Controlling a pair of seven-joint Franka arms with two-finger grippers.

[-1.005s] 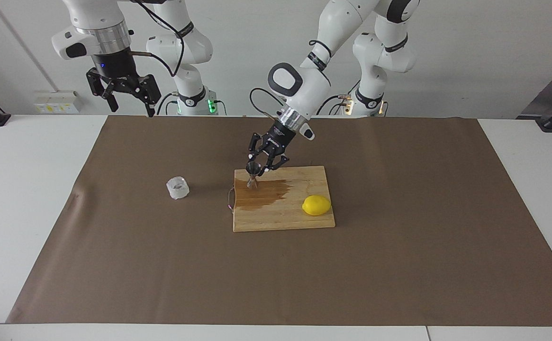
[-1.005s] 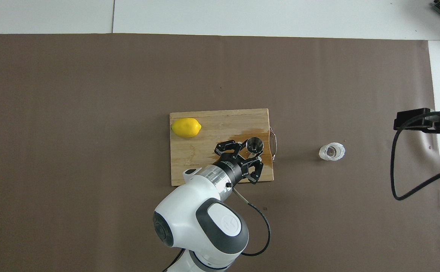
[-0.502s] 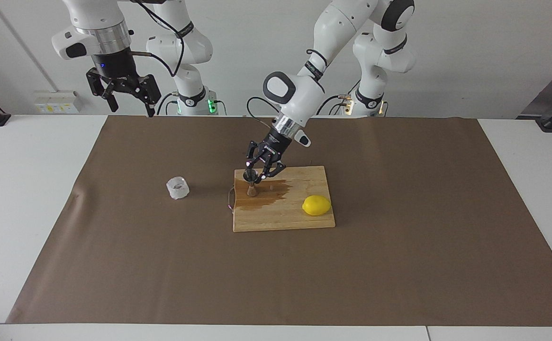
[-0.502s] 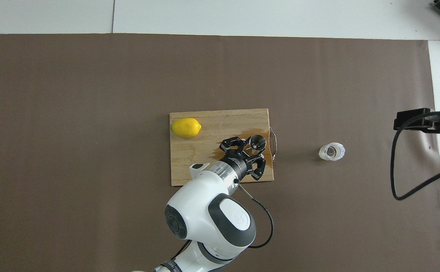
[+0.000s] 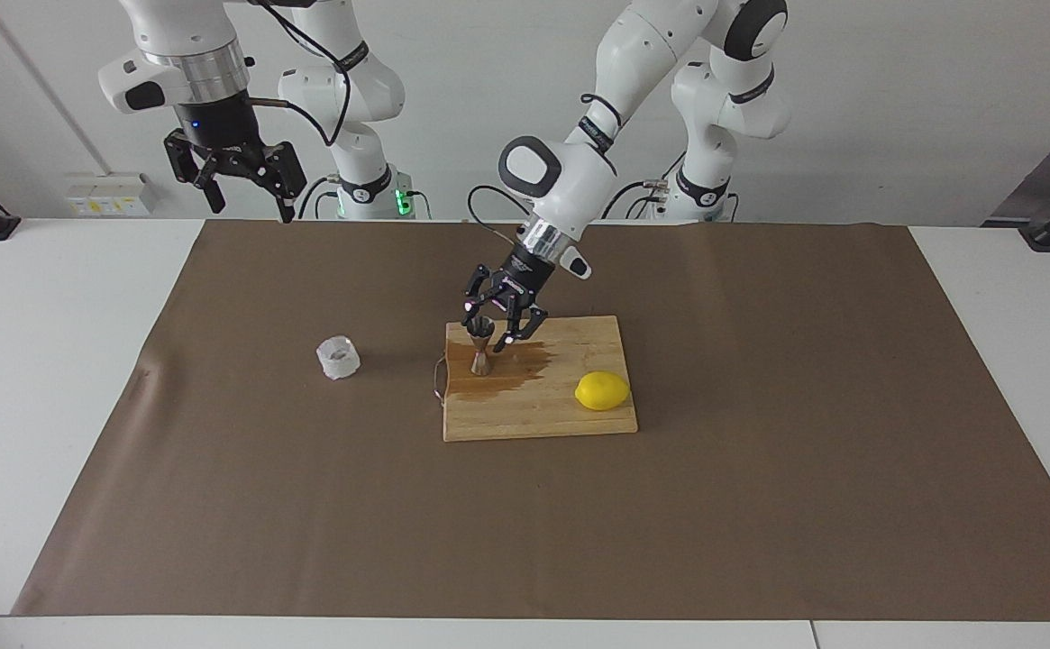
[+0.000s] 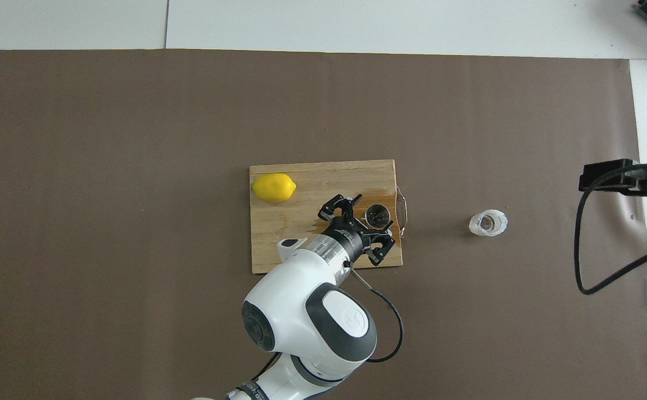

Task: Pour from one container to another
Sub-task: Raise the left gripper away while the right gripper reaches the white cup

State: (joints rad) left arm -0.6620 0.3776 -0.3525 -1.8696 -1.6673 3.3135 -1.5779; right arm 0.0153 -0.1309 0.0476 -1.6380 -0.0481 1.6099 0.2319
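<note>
Two containers: you see the jigger (image 5: 481, 351) upright on the board (image 5: 579, 416), near the middle of the edge toward the right arm's end, and the cup (image 5: 338, 357) upright on the brown mat (image 5: 759, 505), well apart from the board, toward the right arm's end of the table.
Left gripper: your left gripper (image 5: 494, 322) stands around the top of the jigger with its fingers spread; they seem to stand clear of it, so it holds nothing.
Right gripper: your right gripper (image 5: 238, 176) waits high over the table edge near its base, fingers apart and empty.
Step in hand: I judge that the jigger is just set down and let go.
Next move: you should lift the left gripper straight up, so it does not tip the jigger; the cup is not yet taken for pouring.
Surface: the board has a dark wet stain (image 5: 515, 368) around the jigger; a lemon (image 5: 602, 390) lies on it toward the left arm's end.
Room: white table (image 5: 38, 361), plain white wall.
</note>
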